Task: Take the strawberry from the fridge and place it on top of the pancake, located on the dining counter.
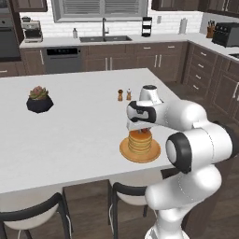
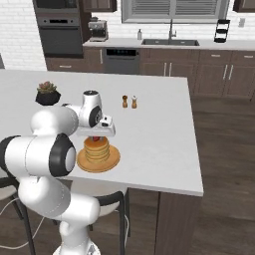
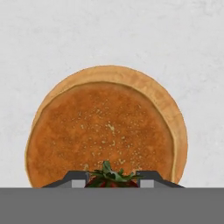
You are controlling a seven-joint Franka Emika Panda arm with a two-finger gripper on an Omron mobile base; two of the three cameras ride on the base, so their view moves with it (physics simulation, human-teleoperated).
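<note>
The gripper (image 3: 112,180) hangs directly above the pancake (image 1: 140,141), its two fingers closed on the strawberry (image 3: 109,177), whose green leafy cap and a sliver of red show between the fingertips in the hand view. From the base views the berry (image 2: 96,139) sits just over the top of the stack, but whether it touches the top pancake cannot be told. The pancake stack rests on a flat orange-brown plate (image 1: 125,153) near the right, near edge of the dining counter (image 1: 70,135), a wide white-topped island. Farther back on the counter stand two small shakers (image 1: 124,95) side by side, and well to the left sits a dark pot with a succulent (image 1: 39,99). Dark-framed stools (image 1: 32,215) with pale seats are tucked under the near edge. Along the far wall run dark wood cabinets with a sink (image 1: 104,38) and a coffee machine (image 1: 31,30).
</note>
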